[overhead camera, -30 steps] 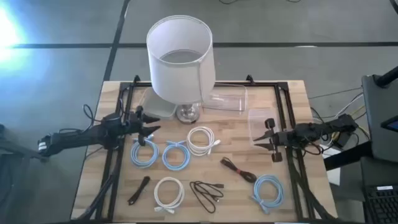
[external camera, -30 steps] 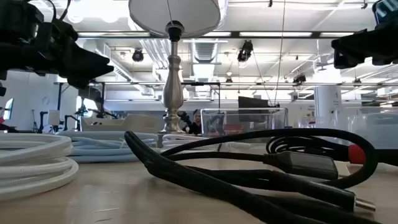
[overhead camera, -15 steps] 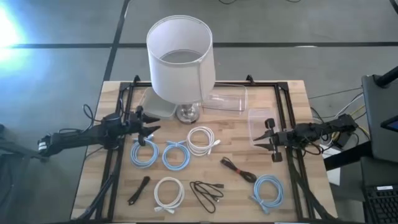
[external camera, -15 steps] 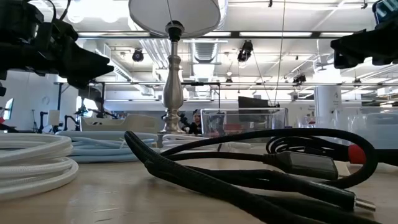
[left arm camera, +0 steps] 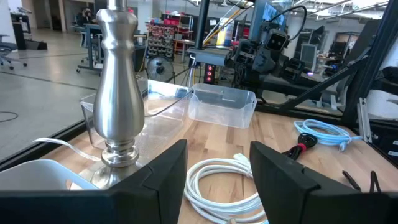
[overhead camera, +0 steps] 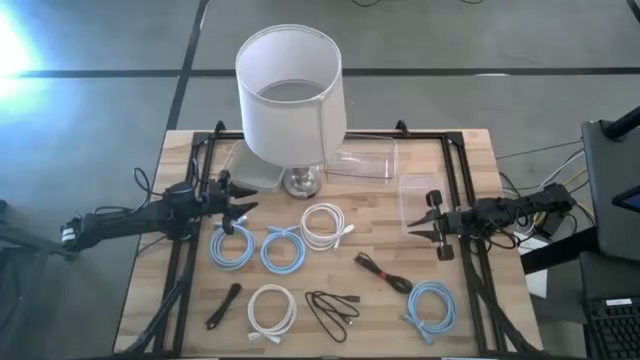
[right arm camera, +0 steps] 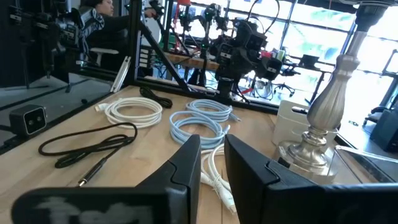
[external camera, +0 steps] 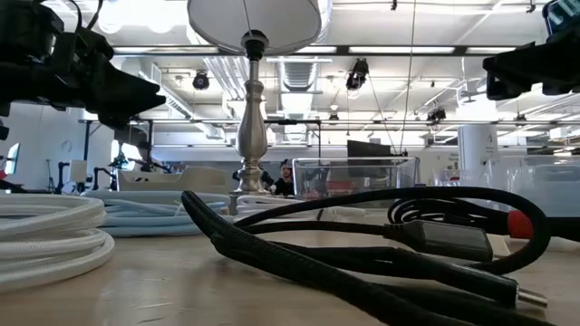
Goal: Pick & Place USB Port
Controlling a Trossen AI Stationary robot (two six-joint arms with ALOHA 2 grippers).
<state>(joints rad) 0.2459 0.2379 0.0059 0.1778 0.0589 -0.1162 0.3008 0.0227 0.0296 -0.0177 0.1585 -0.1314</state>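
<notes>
Hovering over the table's left side, the left gripper point(overhead camera: 240, 213) sits with its jaws apart, nothing between them, just beside the upper edge of a blue coil point(overhead camera: 231, 246). Across the table, the right gripper point(overhead camera: 432, 226) hangs near the right edge, jaws also parted a little and empty, right by a clear bin point(overhead camera: 417, 198). And the task's thing? No USB port can be singled out with any certainty; the likeliest candidates are the dark cables at the front of the table, and they lie well apart from both sets of jaws. A black cable point(overhead camera: 333, 308) sprawls in a loose loop at front centre, a black-and-red cable point(overhead camera: 383, 272) runs diagonally between the right gripper and the front edge, and a short black piece point(overhead camera: 223, 306) lies at front left. Around them: a second blue coil point(overhead camera: 283, 250) beside the first, a white coil point(overhead camera: 325, 225) in the middle, another white coil point(overhead camera: 271, 309) at the front, and a third blue coil point(overhead camera: 432, 305) at front right. Standing at the back is the lamp point(overhead camera: 290, 95), its silver base point(left arm camera: 120, 106) close in front of the left wrist camera, with a second clear bin point(overhead camera: 362, 159) just to its right. From table height, the black cable point(external camera: 362, 249) fills the foreground, both arms high above it.
</notes>
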